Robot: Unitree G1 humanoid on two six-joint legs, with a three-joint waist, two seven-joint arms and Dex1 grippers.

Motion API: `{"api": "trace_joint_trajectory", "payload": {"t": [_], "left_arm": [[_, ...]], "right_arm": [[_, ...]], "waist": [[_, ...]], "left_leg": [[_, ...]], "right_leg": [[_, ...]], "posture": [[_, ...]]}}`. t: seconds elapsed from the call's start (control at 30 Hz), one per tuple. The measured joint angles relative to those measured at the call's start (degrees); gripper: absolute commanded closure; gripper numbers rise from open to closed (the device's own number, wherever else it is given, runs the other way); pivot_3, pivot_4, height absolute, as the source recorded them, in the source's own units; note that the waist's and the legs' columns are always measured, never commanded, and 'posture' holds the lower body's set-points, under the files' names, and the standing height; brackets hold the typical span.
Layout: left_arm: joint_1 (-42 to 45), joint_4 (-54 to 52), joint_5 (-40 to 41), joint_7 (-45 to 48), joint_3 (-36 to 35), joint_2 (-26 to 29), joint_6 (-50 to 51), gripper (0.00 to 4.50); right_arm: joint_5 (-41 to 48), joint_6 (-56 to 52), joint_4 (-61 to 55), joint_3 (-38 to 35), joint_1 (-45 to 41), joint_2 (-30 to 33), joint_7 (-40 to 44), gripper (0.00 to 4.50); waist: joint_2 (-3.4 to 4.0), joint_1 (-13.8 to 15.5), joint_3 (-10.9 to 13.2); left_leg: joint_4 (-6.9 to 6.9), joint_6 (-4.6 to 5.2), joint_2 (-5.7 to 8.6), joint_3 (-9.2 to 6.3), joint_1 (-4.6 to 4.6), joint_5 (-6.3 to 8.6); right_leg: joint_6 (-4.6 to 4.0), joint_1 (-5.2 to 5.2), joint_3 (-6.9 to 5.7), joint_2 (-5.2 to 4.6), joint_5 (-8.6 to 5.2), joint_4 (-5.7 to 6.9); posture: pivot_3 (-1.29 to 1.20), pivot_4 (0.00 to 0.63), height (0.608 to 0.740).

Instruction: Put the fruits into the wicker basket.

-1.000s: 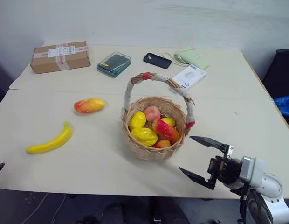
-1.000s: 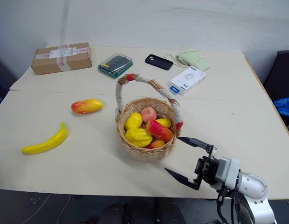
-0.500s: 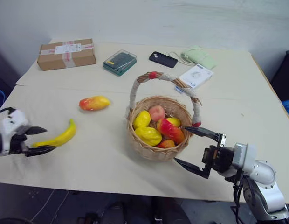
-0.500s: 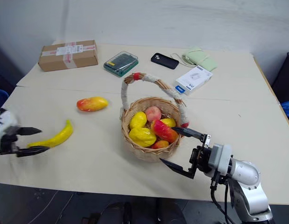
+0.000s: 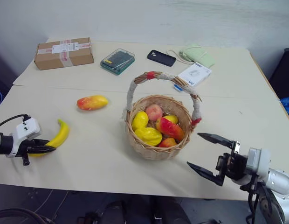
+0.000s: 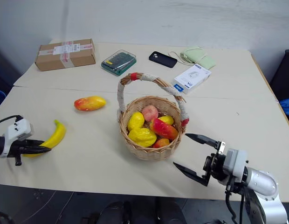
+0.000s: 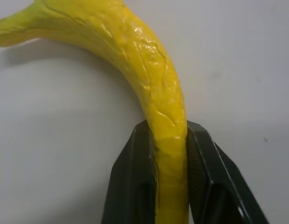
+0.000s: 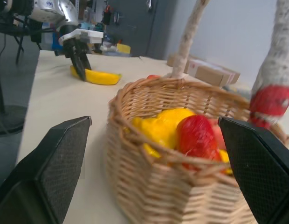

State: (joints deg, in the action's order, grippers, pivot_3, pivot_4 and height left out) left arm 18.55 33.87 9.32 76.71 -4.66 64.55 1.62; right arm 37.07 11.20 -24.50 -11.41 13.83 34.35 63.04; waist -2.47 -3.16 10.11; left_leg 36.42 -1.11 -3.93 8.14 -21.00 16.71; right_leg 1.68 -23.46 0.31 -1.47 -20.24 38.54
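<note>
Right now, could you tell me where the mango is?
The mango lies on the table on the robot's left, between the wicker basket and the cardboard box, beyond the banana.

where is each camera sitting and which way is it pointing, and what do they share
Left eye and right eye views: on the head, looking forward and down over the table; the left end effector is shut on the banana, the right end effector is open beside the basket.
Left wrist view: on the left wrist, looking along its fingers pinching the banana.
Right wrist view: on the right wrist, facing the basket side-on between its spread fingers.
Shared: the right wrist view also shows the left end effector on the banana.
</note>
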Motion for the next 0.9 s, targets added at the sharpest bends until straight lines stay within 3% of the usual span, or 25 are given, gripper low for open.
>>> {"api": "trace_joint_trajectory", "payload": {"t": [0.1,0.27,0.4,0.47,0.57,0.7,0.77,0.9], "left_arm": [[-2.79,-8.70,5.17,2.88,-1.81,-1.74,2.26,4.02],[-4.85,-36.35,19.27,5.86,-4.51,-0.03,17.51,4.02],[3.25,-50.46,27.32,3.20,-1.34,-3.31,27.60,4.02],[12.44,-52.20,30.20,-1.05,2.98,-9.84,33.99,4.02],[19.10,-52.02,30.70,-5.10,7.33,-16.31,37.48,4.02],[27.24,-43.70,21.93,-10.25,17.04,-26.74,35.64,4.02],[28.01,-41.23,19.53,-10.95,19.09,-28.34,34.68,4.02],[28.32,-39.35,17.16,-10.56,20.46,-29.88,33.67,2.78]], "right_arm": [[0.21,0.18,-0.24,-0.80,0.34,0.18,0.98,0.00],[0.20,0.19,0.08,-4.99,1.37,1.02,1.28,0.00],[-0.31,1.35,3.87,-8.74,2.96,1.62,2.69,0.00],[-0.63,1.35,6.76,-10.77,3.67,1.88,2.91,0.00],[-0.66,1.38,7.75,-12.16,3.77,2.11,3.07,0.00],[-0.82,1.16,6.78,-12.70,3.55,1.82,1.47,0.00],[-0.90,0.76,5.15,-12.65,3.84,1.63,0.34,0.00],[-1.54,-1.49,0.56,-12.07,4.76,1.04,-3.67,0.00]], "waist": [[-0.08,0.13,-0.01],[-0.07,0.36,-0.01],[0.01,0.87,0.01],[0.10,1.41,0.06],[0.12,1.37,0.05],[0.15,1.43,0.06],[0.16,1.24,0.07],[0.19,1.28,0.09]], "left_leg": [[0.08,0.00,-0.01,-0.11,-0.06,-0.04],[0.10,-0.13,0.03,-0.19,-0.07,-0.11],[0.26,-0.15,0.09,-0.24,-0.05,-0.13],[0.66,-0.16,0.08,-0.28,-0.10,-0.13],[0.73,-0.15,0.10,-0.27,-0.06,-0.12],[0.81,-0.20,0.10,-0.29,-0.04,-0.15],[0.77,-0.28,0.08,-0.40,-0.04,-0.15],[0.79,-0.49,-0.01,-0.80,-0.07,-0.13]], "right_leg": [[0.01,-0.02,-0.06,0.00,0.01,0.13],[0.01,0.07,-0.07,-0.02,0.01,0.06],[0.08,0.14,-0.04,0.06,0.02,0.08],[0.15,0.21,-0.03,0.13,0.04,0.22],[0.24,0.28,0.05,0.17,0.05,0.22],[0.29,0.35,0.14,0.28,0.04,0.20],[0.30,0.33,0.19,0.38,0.03,0.19],[0.30,0.31,0.28,0.65,0.03,0.16]], "posture": [[0.00,0.150,0.740],[0.00,0.150,0.740],[0.00,0.150,0.740],[0.00,0.150,0.740],[0.00,0.150,0.740],[0.00,0.150,0.740],[0.00,0.150,0.740],[0.00,0.150,0.740]]}}
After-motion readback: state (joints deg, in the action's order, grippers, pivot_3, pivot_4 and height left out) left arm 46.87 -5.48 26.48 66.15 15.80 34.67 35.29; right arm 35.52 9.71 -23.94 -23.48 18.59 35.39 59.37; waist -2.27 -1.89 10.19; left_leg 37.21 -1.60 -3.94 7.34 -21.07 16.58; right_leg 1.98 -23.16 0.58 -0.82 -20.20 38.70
